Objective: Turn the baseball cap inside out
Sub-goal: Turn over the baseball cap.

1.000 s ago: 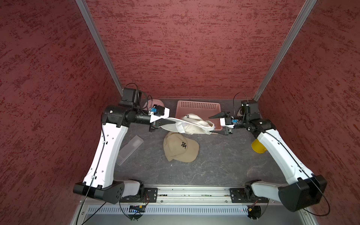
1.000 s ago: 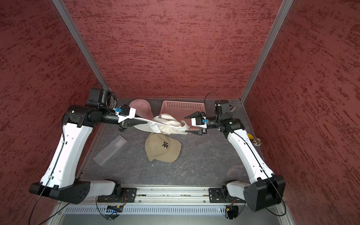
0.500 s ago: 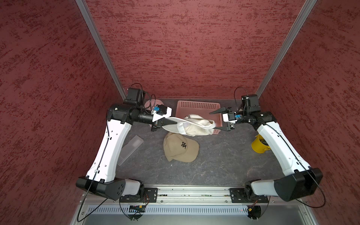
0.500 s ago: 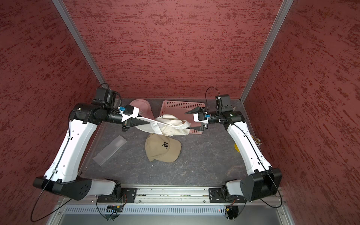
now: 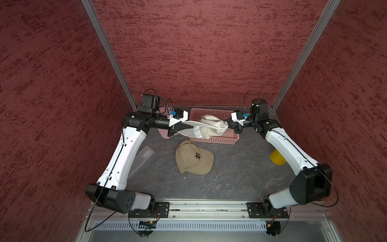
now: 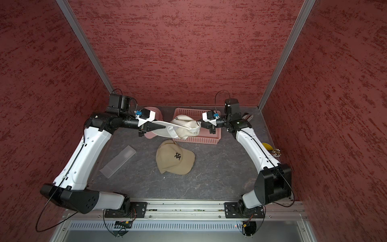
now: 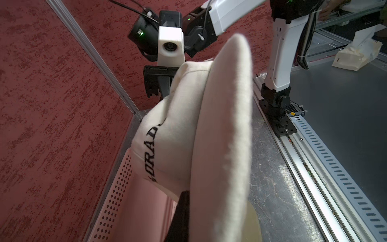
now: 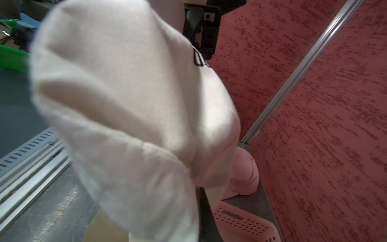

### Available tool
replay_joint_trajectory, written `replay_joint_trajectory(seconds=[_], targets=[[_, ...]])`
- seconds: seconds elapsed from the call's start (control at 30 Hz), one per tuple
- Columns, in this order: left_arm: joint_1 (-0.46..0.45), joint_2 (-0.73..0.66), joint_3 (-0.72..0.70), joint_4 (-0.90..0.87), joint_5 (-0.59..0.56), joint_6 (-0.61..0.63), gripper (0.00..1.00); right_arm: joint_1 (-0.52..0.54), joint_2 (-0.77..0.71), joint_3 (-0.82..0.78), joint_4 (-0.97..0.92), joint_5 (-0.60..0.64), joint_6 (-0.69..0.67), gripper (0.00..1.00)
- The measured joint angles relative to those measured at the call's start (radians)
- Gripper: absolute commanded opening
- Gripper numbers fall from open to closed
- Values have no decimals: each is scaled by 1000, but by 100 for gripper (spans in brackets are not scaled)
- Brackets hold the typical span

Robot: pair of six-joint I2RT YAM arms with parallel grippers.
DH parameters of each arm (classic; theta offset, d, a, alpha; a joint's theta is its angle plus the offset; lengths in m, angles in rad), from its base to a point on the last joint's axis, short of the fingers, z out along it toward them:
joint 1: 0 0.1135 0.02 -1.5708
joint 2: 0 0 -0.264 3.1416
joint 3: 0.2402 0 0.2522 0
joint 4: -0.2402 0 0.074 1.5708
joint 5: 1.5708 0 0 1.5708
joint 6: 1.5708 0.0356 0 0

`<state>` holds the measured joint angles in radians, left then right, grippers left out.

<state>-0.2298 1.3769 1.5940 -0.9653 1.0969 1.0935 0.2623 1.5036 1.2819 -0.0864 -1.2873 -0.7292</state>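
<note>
White cap mid-air, upper centre; left claw clamped on brim, right claw clamped on crown.

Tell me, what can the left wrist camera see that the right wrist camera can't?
Only the left wrist view shows the white cap's brim edge-on, readable black letters on it, and the right arm. Only the right wrist view shows the pink cap near the corner and a green thing at the picture's edge. Both show the white cap up close, the pink basket and the red wall.
</note>
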Motion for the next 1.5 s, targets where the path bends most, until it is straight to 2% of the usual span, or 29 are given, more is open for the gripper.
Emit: replay_joint_trajectory(seconds=[0.13, 0.23, 0.33, 0.63, 0.73, 0.83, 0.93, 1.1, 1.2, 1.3, 1.33, 1.4, 1.5], targets=[[-11, -43, -150, 256, -113, -181, 0, 13, 85, -29, 389, 192, 383, 0], [-32, -71, -224, 413, -219, -283, 0, 26, 144, -7, 508, 425, 594, 0], [-79, -98, -296, 551, -359, -373, 0, 58, 192, 64, 505, 700, 719, 0], [-221, -113, -472, 974, -843, -602, 0, 259, 267, 210, 466, 1503, 993, 0], [-275, -94, -488, 1089, -1023, -615, 0, 295, 304, 256, 379, 1690, 1123, 0], [-304, -70, -488, 1179, -1181, -618, 0, 314, 328, 282, 275, 1806, 1237, 0], [-312, -47, -486, 1219, -1297, -615, 0, 320, 340, 289, 193, 1873, 1326, 0], [-336, 21, -454, 1219, -1378, -607, 0, 320, 341, 298, 114, 1883, 1405, 0], [-347, 42, -433, 1210, -1397, -607, 0, 317, 341, 298, 124, 1817, 1374, 25], [-349, 44, -403, 1176, -1387, -609, 0, 316, 341, 298, 151, 1700, 1290, 36], [-349, 44, -393, 1165, -1378, -612, 0, 314, 341, 298, 157, 1666, 1263, 43], [-346, 42, -375, 1141, -1346, -623, 0, 309, 340, 298, 166, 1592, 1191, 49], [-339, 28, -366, 1091, -1282, -641, 0, 300, 331, 294, 170, 1505, 1110, 52]])
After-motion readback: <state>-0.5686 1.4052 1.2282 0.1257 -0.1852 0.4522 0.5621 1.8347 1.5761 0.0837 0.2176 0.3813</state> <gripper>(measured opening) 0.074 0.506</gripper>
